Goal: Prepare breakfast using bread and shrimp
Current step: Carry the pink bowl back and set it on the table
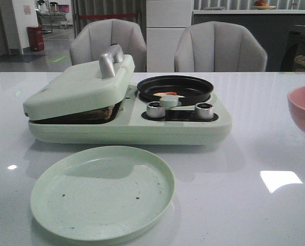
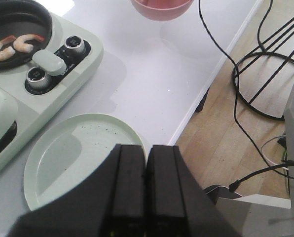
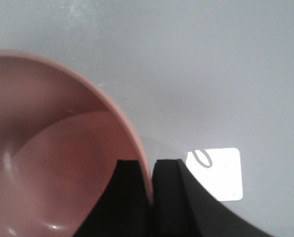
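Two shrimp (image 2: 15, 45), one plate (image 1: 102, 192), one bowl (image 1: 303, 108), perhaps one bread (image 1: 99, 113)

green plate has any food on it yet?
No. In the front view the green plate holds only a few dark specks, while the shrimp lie in the black pan.

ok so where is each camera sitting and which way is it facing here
Front view: low at the table's near edge, facing forward over the plate and cooker toward two chairs; no part of the robot shows.
Left wrist view: above the table's edge, looking down on the plate, the shrimp in the pan and the floor; shut left gripper shows.
Right wrist view: close over the pink bowl, looking down; right gripper shows, shut on its rim.
Shared: the plate, pan, knobs and bowl appear in front and left wrist views.
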